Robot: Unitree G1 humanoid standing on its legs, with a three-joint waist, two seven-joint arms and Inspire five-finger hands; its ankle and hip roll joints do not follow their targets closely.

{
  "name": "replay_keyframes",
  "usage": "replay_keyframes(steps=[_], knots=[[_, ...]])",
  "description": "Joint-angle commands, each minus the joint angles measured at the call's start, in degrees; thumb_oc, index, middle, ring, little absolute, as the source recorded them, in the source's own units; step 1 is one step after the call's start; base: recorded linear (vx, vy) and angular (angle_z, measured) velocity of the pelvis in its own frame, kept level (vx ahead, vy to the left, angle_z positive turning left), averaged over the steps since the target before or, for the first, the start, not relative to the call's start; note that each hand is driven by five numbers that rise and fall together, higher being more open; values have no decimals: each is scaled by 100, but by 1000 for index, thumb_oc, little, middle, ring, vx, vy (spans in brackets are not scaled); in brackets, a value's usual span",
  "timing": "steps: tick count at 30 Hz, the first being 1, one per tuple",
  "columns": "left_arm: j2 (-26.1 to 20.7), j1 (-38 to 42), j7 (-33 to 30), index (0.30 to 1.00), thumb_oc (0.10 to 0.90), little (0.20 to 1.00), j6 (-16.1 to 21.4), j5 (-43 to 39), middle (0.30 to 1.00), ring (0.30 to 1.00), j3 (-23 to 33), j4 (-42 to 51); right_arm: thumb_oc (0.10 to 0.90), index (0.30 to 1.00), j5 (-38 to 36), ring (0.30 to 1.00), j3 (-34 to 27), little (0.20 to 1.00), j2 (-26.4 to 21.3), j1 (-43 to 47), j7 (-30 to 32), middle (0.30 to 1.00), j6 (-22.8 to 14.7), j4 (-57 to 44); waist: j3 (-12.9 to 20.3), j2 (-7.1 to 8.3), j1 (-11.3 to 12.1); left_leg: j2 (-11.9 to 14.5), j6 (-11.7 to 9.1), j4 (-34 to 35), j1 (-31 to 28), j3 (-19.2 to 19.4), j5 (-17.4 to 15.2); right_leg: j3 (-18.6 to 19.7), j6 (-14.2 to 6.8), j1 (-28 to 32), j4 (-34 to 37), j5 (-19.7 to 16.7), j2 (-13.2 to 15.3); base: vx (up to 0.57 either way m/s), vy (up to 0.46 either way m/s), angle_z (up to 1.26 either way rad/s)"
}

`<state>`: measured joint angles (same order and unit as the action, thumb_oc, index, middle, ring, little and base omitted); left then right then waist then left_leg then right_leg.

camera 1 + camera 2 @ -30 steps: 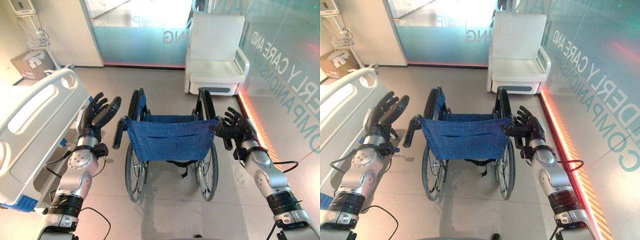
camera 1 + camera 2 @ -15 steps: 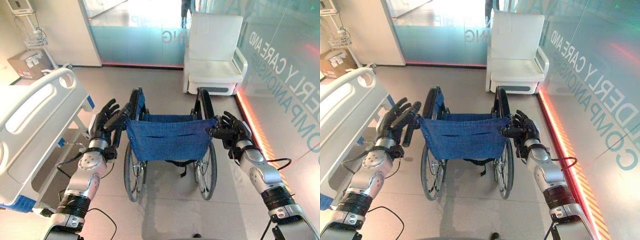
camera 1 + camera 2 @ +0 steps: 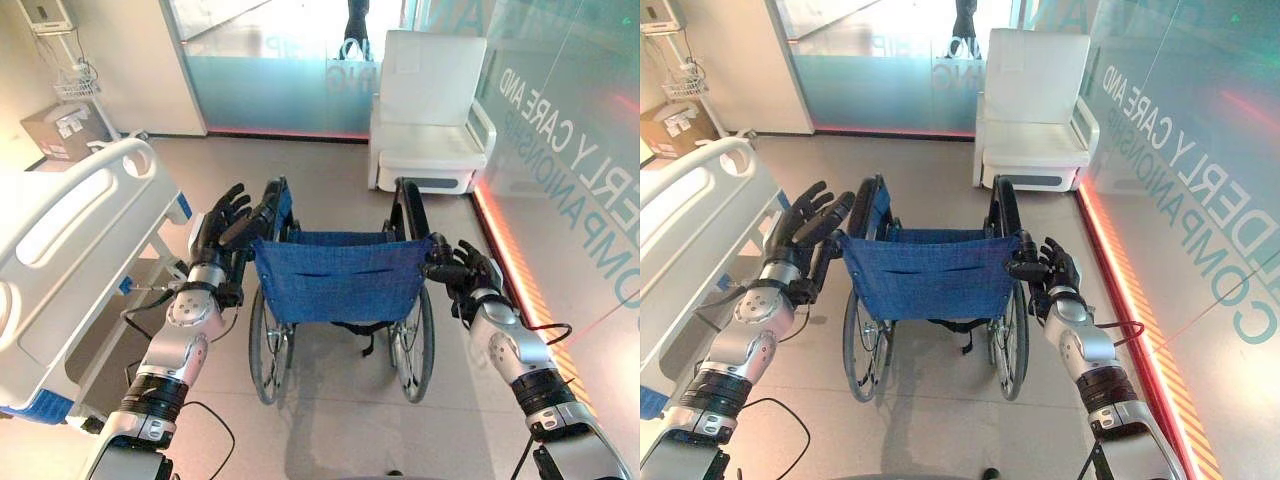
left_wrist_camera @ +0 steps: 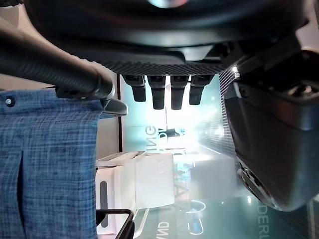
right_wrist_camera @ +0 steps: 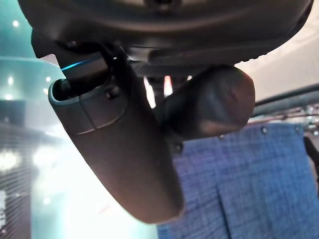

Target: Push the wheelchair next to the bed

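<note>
The wheelchair (image 3: 338, 275), with a blue cloth back and black frame, stands in the middle of the floor, its back towards me. The white bed (image 3: 60, 230) lies along the left, its footboard level with the chair's left wheel. My left hand (image 3: 225, 225) is open, fingers straight, right beside the left push handle (image 4: 50, 67), which runs along the palm. My right hand (image 3: 462, 275) is open at the right push handle (image 5: 209, 102), whose rounded end sits between thumb and palm.
A white armchair (image 3: 430, 110) stands ahead against the glass wall (image 3: 580, 150) on the right, with a red light strip (image 3: 500, 250) along its foot. A cardboard box (image 3: 55, 130) sits at the far left. A person's legs (image 3: 357, 20) show behind the far glass.
My left hand has swung right from near the bed to the left push handle. My right hand has closed in on the right handle. A person has come into sight behind the glass.
</note>
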<state>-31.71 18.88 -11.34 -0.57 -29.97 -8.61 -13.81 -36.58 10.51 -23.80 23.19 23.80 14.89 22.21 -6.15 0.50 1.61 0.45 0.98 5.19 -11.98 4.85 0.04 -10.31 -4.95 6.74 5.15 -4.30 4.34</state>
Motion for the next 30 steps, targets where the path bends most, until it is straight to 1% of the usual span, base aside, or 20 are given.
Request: replay_keyframes(steps=[1, 2, 3, 5, 10, 15, 19, 20, 21, 22, 24, 25, 30], knots=[[-104, 1175, -12, 900, 800, 900, 437, 185, 900, 900, -98, -87, 800, 900, -128, 900, 105, 900, 3, 1030, 201, 900, -260, 48, 449, 76, 89, -257, -61, -19, 213, 96, -108, -65, 109, 351, -14, 245, -187, 0, 0, 0], [-103, 1175, -12, 900, 800, 900, 437, 185, 900, 900, -98, -87, 800, 900, -128, 900, 105, 900, 3, 1030, 201, 900, -260, 48, 449, 76, 89, -257, -61, -19, 213, 96, -108, -65, 109, 351, -14, 245, -187, 0, 0, 0], [-119, 1161, 18, 900, 800, 900, 438, 198, 900, 900, -86, -72, 800, 900, -196, 900, 125, 900, -14, 1023, 85, 900, -144, 49, 446, 81, 98, -265, -58, -19, 212, 83, -109, -69, 110, 356, -14, 246, -185, 0, 0, 0], [-141, 1149, 7, 900, 800, 900, 411, 202, 900, 900, -68, -16, 800, 900, -198, 900, 124, 900, -49, 1010, -1, 900, -75, 11, 442, 88, 97, -268, -58, -19, 217, 83, -106, -71, 106, 355, -14, 243, -182, 0, 0, 0], [-169, 1151, -21, 900, 800, 900, 367, 214, 900, 900, -55, 31, 800, 900, -193, 900, 162, 900, -126, 962, -276, 900, 5, -60, 435, 103, 85, -280, -56, -19, 217, 71, -102, -73, 101, 356, -14, 239, -177, 0, 0, 0], [-204, 1094, -45, 900, 800, 900, 326, 258, 900, 900, 8, 61, 800, 900, -183, 900, 227, 900, -250, 883, -785, 900, 285, -248, 429, 128, 60, -286, -58, -19, 225, 80, -97, -64, 92, 346, -14, 234, -181, 0, 0, 0], [-242, 1058, -62, 900, 800, 900, 280, 274, 900, 900, 54, 105, 800, 900, -187, 900, 247, 900, -336, 826, -1029, 900, 418, -401, 431, 143, 40, -287, -59, -19, 232, 91, -93, -55, 86, 335, -14, 228, -183, 0, 0, 0], [-267, 1034, -64, 900, 800, 900, 276, 278, 900, 900, 82, 107, 800, 900, -188, 900, 252, 900, -390, 777, -1202, 900, 470, -506, 420, 152, 27, -286, -59, -19, 232, 94, -88, -49, 85, 336, -14, 226, -184, 0, 0, 0], [-280, 1020, -71, 900, 800, 900, 271, 287, 900, 900, 97, 112, 712, 768, -179, 768, 260, 768, -424, 743, -1284, 768, 511, -581, 417, 157, 15, -286, -59, -19, 232, 100, -87, -42, 83, 334, -14, 225, -185, 0, 0, 0], [-290, 1010, -75, 900, 800, 900, 277, 287, 900, 900, 107, 106, 712, 768, -182, 768, 264, 768, -446, 715, -1356, 768, 530, -619, 414, 160, 8, -285, -59, -19, 230, 106, -88, -41, 81, 334, -14, 225, -184, 0, 0, 0], [-302, 974, -116, 900, 800, 900, 270, 317, 900, 900, 129, 114, 416, 324, -203, 324, 289, 324, -491, 661, -1540, 324, 593, -764, 413, 171, -14, -283, -63, -19, 235, 113, -81, -33, 80, 326, -14, 222, -188, 0, 0, 0], [-308, 968, -122, 900, 800, 900, 257, 322, 900, 900, 141, 110, 400, 300, -182, 300, 289, 300, -513, 647, -1634, 300, 606, -797, 411, 173, -20, -281, -65, -19, 232, 117, -80, -34, 78, 328, -14, 221, -188, 0, 0, 0], [-334, 943, -207, 900, 800, 900, 214, 365, 900, 900, 177, 87, 400, 300, -174, 300, 345, 300, -560, 590, -1938, 300, 653, -1020, 387, 182, -44, -276, -66, -19, 225, 137, -68, -32, 72, 332, -14, 214, -187, 0, 0, 0]])
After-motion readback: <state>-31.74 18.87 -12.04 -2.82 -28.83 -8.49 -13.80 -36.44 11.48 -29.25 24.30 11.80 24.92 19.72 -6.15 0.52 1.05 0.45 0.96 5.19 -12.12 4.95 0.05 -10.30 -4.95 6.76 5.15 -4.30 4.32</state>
